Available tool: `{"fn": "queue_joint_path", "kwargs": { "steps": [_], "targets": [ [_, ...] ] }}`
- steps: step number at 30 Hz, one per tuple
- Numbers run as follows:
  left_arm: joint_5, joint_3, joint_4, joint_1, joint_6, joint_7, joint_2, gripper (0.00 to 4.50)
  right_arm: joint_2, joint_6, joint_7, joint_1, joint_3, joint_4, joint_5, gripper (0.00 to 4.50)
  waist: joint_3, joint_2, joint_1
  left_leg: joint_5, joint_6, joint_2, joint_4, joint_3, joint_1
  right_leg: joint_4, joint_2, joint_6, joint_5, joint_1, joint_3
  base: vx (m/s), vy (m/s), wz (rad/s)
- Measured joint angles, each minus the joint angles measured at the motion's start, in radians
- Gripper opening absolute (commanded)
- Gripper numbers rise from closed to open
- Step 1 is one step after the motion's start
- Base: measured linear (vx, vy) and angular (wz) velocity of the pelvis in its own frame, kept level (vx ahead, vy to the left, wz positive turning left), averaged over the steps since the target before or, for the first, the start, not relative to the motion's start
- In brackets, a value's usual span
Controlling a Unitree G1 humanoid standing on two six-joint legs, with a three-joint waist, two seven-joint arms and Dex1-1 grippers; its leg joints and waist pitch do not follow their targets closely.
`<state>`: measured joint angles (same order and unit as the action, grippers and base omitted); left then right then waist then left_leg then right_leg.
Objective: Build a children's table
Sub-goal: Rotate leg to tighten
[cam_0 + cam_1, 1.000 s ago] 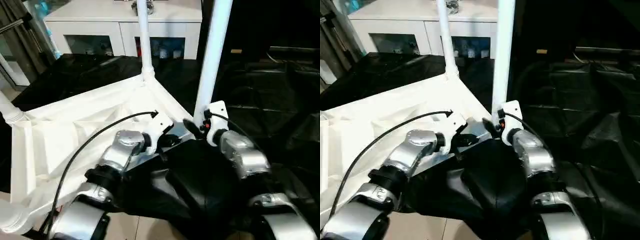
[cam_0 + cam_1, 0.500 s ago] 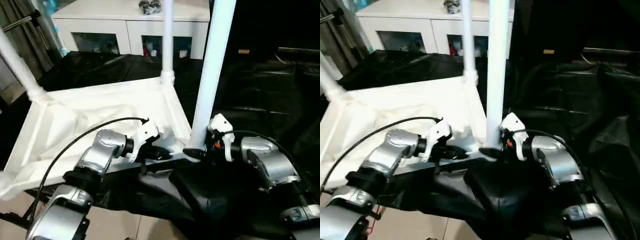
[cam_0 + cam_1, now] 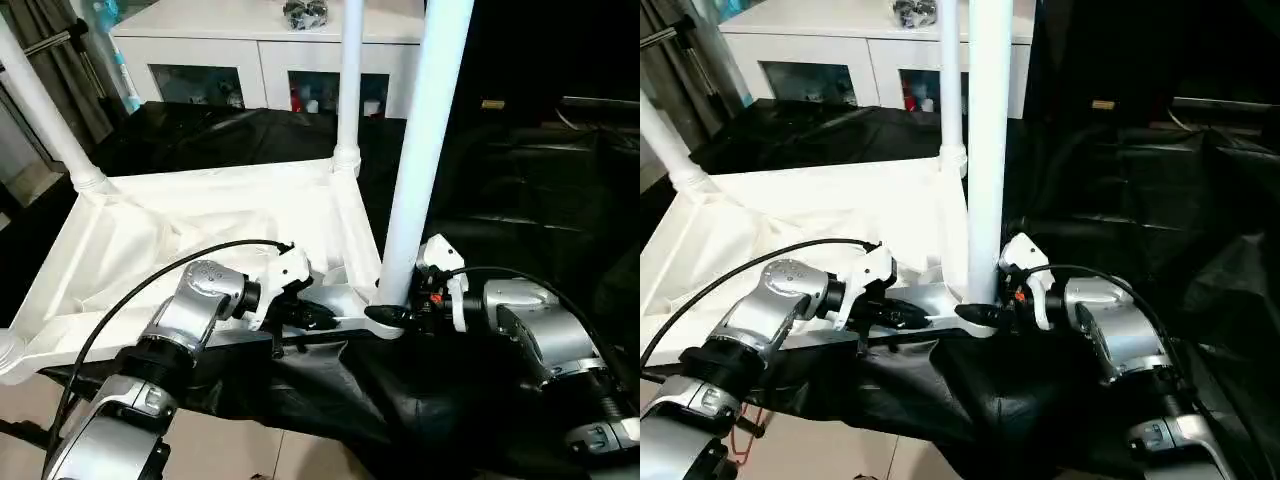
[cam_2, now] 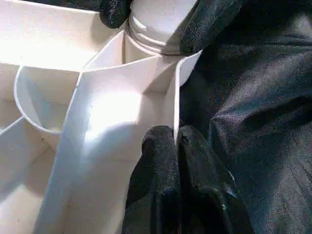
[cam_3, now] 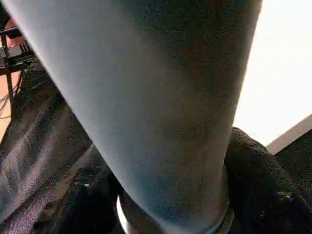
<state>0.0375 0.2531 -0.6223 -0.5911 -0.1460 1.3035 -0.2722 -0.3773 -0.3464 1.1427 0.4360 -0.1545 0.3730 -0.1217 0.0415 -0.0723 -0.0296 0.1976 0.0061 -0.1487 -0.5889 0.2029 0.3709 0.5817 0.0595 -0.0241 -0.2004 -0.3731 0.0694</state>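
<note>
From the left eye view, the white tabletop (image 3: 210,245) is seen lying upside down on the black-draped desk (image 3: 520,190), with its ribs facing up. Three white legs are seen standing up from its corners: the near leg (image 3: 420,140) at about 3 o'clock of the tabletop, the far leg (image 3: 350,80) at 1 o'clock, and the side leg (image 3: 45,105) at 10 o'clock. The left claw (image 3: 322,318) is seen at the tabletop's near edge. The right claw (image 3: 385,315) is seen at the foot of the near leg. A white cabinet (image 3: 260,50) is seen behind the desk.

From the right eye view, the same scene is seen, and both claws are close together at the near corner.

From the left wrist view, the left claw's fingers (image 4: 158,161) are clenched on the thin edge wall of the tabletop.

From the right wrist view, the near leg is grasped by the right claw, with black fingers (image 5: 258,170) on both sides of it.
</note>
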Motion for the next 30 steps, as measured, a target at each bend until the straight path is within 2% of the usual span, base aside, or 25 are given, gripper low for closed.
{"fn": "queue_joint_path", "kwargs": {
  "steps": [3,7,10,13,17,18,19,27,30],
  "targets": [
    [0.000,-0.001,0.000,0.000,-0.002,-0.003,0.001,0.00,0.005,0.001,-0.007,-0.002,0.004,0.000,0.000,2.58,0.000,0.000,0.000,0.000,0.000,0.000,0.000,0.000,-0.001,0.000,0.000,0.000,0.000,0.000,0.000,0.000,0.000,0.00],
    [0.002,-0.024,-0.013,0.001,-0.017,-0.085,0.022,0.00,0.083,0.029,-0.153,0.002,0.055,0.054,0.010,2.58,-0.001,0.001,0.006,0.001,-0.002,0.000,-0.001,0.000,-0.004,0.003,0.000,0.000,0.000,0.002,-0.001,0.000,0.000,0.00],
    [0.020,-0.054,-0.054,-0.019,-0.024,-0.219,0.076,0.00,0.176,0.065,-0.388,0.059,0.111,0.160,0.030,2.57,0.000,0.002,0.029,-0.001,-0.005,0.000,-0.003,0.000,-0.005,0.003,0.001,0.004,-0.002,0.002,-0.001,0.000,0.000,0.00],
    [0.034,-0.062,-0.094,-0.045,-0.024,-0.324,0.132,0.00,0.221,0.079,-0.551,0.105,0.151,0.230,0.040,2.57,0.000,0.002,0.043,-0.001,-0.005,0.001,-0.005,0.000,-0.004,0.001,0.001,0.006,-0.003,0.002,-0.002,0.000,0.000,0.00],
    [0.047,-0.063,-0.141,-0.081,-0.028,-0.455,0.195,0.00,0.282,0.090,-0.742,0.153,0.212,0.293,0.053,2.57,-0.001,-0.002,0.047,-0.001,-0.005,0.002,-0.004,0.000,-0.004,0.000,0.002,0.000,0.000,0.005,-0.003,0.000,0.000,0.00],
    [0.048,-0.062,-0.141,-0.082,-0.030,-0.466,0.199,0.00,0.287,0.095,-0.757,0.153,0.216,0.295,0.053,2.57,-0.001,-0.002,0.046,-0.001,-0.005,0.002,-0.004,0.000,-0.004,0.000,0.002,0.000,0.000,0.005,-0.003,0.000,0.000,0.00],
    [0.049,-0.063,-0.140,-0.083,-0.033,-0.473,0.204,0.00,0.292,0.104,-0.771,0.155,0.218,0.298,0.054,3.13,-0.001,-0.002,0.045,-0.001,-0.005,0.002,-0.003,0.000,-0.004,0.000,0.002,-0.001,0.000,0.005,-0.003,0.000,0.000,0.00],
    [0.054,-0.061,-0.136,-0.084,-0.028,-0.460,0.203,0.00,0.285,0.112,-0.709,0.153,0.226,0.298,0.041,3.80,-0.001,-0.002,0.043,0.000,-0.005,0.002,-0.001,-0.001,-0.003,0.001,0.001,-0.001,0.001,0.004,-0.001,0.000,0.000,0.00],
    [0.045,-0.050,-0.113,-0.071,-0.015,-0.386,0.172,0.00,0.225,0.103,-0.564,0.123,0.183,0.250,0.041,3.80,-0.001,-0.002,0.039,0.000,-0.004,0.001,-0.001,-0.001,0.000,0.000,0.001,-0.001,0.001,0.002,-0.001,0.000,0.000,0.00]
  ]
}}
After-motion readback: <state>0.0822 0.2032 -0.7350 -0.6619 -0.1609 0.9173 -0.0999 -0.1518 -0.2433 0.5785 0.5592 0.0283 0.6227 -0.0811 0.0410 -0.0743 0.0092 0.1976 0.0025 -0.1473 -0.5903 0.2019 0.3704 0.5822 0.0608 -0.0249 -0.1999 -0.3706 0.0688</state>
